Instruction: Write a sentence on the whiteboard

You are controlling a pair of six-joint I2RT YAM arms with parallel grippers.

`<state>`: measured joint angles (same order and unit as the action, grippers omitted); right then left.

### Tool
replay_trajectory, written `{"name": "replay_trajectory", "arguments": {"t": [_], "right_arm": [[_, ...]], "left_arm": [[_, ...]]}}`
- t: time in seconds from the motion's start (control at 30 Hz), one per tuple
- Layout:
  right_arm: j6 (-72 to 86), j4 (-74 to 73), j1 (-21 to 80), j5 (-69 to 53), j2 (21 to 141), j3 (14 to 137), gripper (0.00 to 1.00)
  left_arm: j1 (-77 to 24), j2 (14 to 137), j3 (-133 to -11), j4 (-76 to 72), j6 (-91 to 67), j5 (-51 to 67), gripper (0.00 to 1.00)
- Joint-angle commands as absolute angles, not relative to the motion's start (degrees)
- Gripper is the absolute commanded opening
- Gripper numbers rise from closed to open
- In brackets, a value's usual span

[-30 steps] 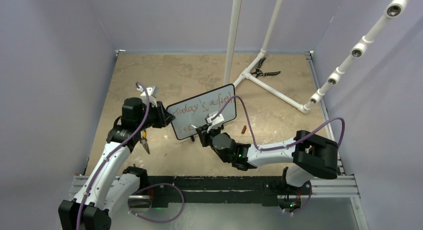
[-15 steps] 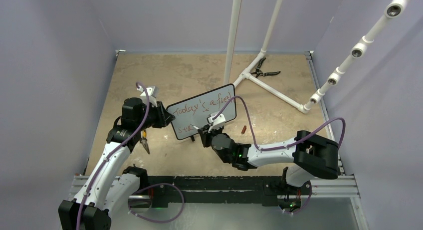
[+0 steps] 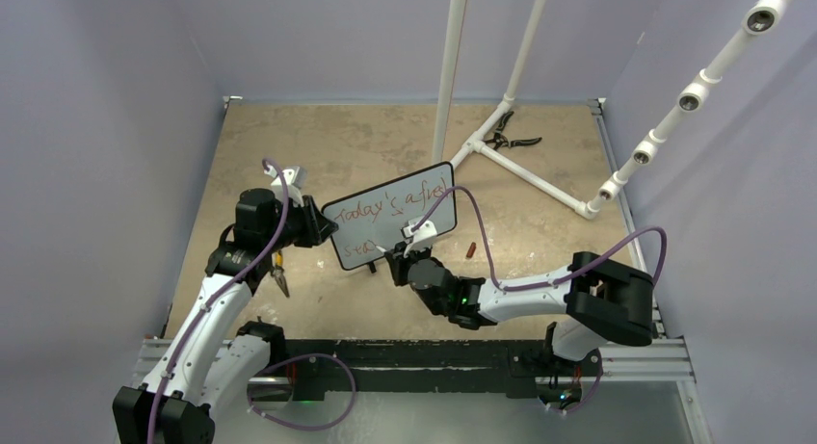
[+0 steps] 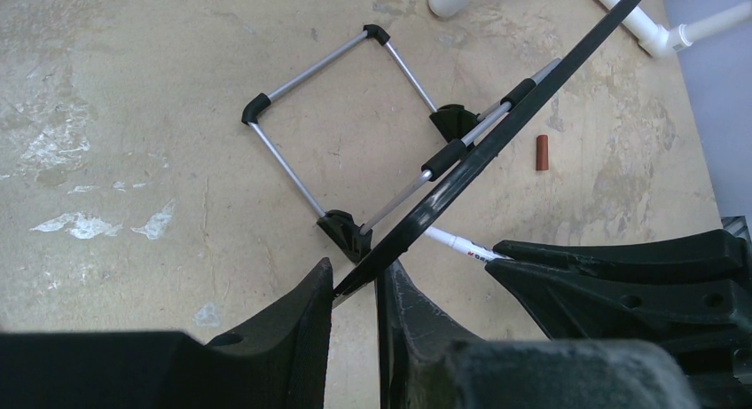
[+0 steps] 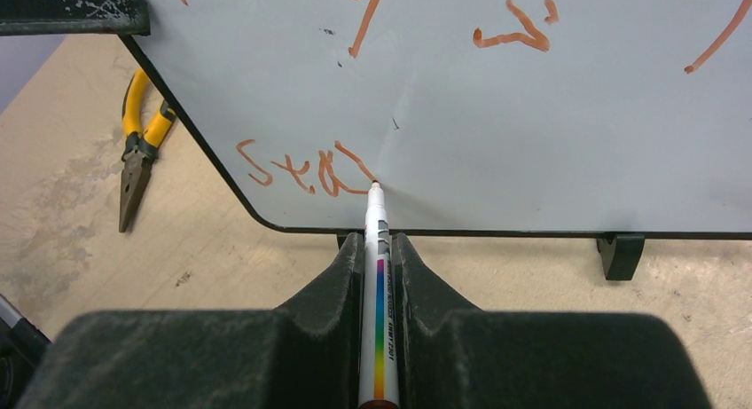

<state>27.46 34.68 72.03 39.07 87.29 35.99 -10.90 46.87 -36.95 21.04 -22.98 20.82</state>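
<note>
The whiteboard [image 3: 371, 228] is stood midway between the table's [image 3: 337, 145] side edges, its left edge pinched by the left gripper [image 4: 355, 285]. A marker [image 5: 379, 294], pinched by the right gripper [image 5: 379, 249], touches the red sentence [image 3: 385, 206].

Left arm stretched toward 1 o'clock, wrist turned to 3 o'clock, left end effector [image 3: 316, 224] pinching the whiteboard [image 3: 425, 209] edge. Right arm folded at elbow, forearm low, running toward 9 o'clock, right end effector [image 3: 393, 255] clamped on marker [image 5: 379, 280].

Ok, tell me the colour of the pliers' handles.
Yellow handles on the pliers, clearest in the right wrist view.
</note>
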Motion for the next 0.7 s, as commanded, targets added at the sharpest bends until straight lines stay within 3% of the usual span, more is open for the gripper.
{"name": "replay_trajectory", "arguments": {"t": [0.0,0.67], "right_arm": [[28.6,34.3,71.3,40.5,88.0,35.6,0.0],[25.6,38.4,71.3,40.0,85.1,36.9,0.0]], "left_arm": [[-10.7,46.1,-37.0,19.7,-23.7,20.9,0.2],[-10.7,46.1,-36.9,19.6,-23.7,21.0,0.2]]}}
